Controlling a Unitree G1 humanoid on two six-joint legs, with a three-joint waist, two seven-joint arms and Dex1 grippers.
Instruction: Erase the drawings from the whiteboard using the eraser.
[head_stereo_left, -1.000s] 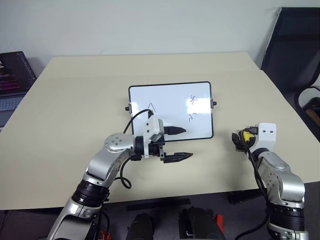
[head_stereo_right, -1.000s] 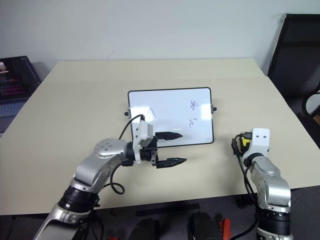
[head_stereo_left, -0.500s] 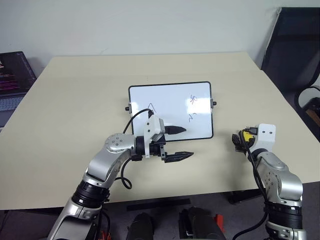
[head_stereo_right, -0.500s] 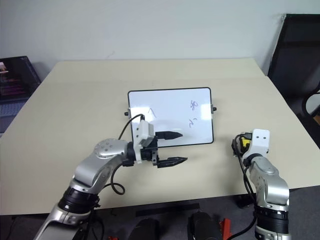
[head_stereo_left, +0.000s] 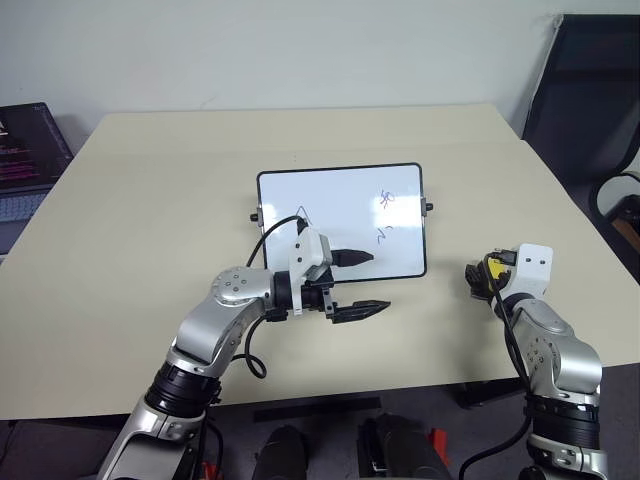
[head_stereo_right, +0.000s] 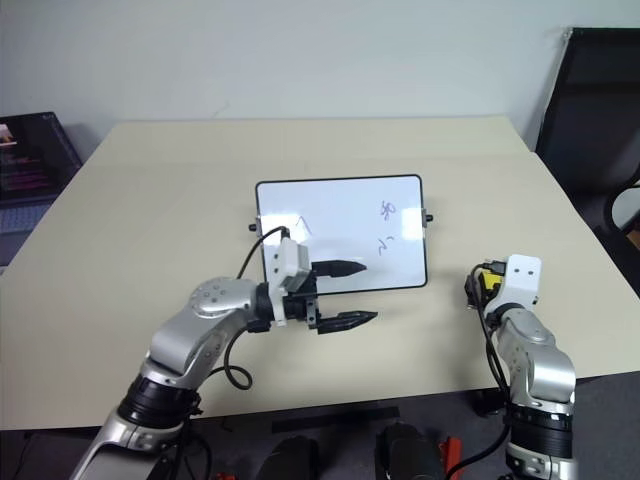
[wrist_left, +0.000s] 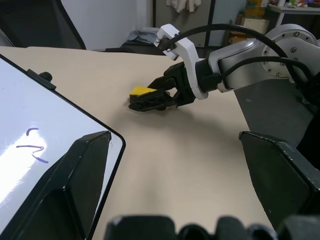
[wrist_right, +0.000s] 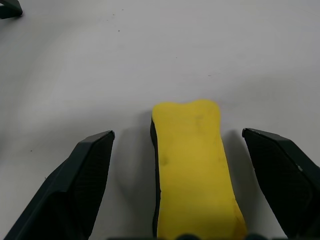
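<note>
My right hand (wrist_right: 165, 200) sits low at the right of the head views, fingers spread wide apart on either side of the small yellow rectangular eraser (wrist_right: 195, 170) with its dark underside. In the right wrist view the yellow block lies flat on the pale beige desk (head_stereo_left: 150, 200) between my two black fingers (wrist_right: 80, 185), with a gap on each side, so nothing is gripped there. In the head views the eraser shows as a yellow spot near the desk's right edge, right of the board's lower right corner and well apart from it.

The small white glossy whiteboard (head_stereo_left: 340, 200) with a thin black frame, rounded corners and little black side knobs stands tilted in the middle of the frame. Its drawings (head_stereo_left: 386, 215) are on it: a reddish and bluish squiggle with a dark squiggle below it in the board's right part, and a dark caret-like mark (head_stereo_left: 303, 214) in its left part.

My left hand (head_stereo_left: 362, 284) reaches in from the lower left and points toward the right of the frame, open and holding nothing. One black finger lies over the board's lower part, the other over bare desk just below the board's bottom edge.

A dark chair (head_stereo_left: 590, 100) stands at the upper right, and a laptop (head_stereo_left: 25, 150) at the far left edge.
</note>
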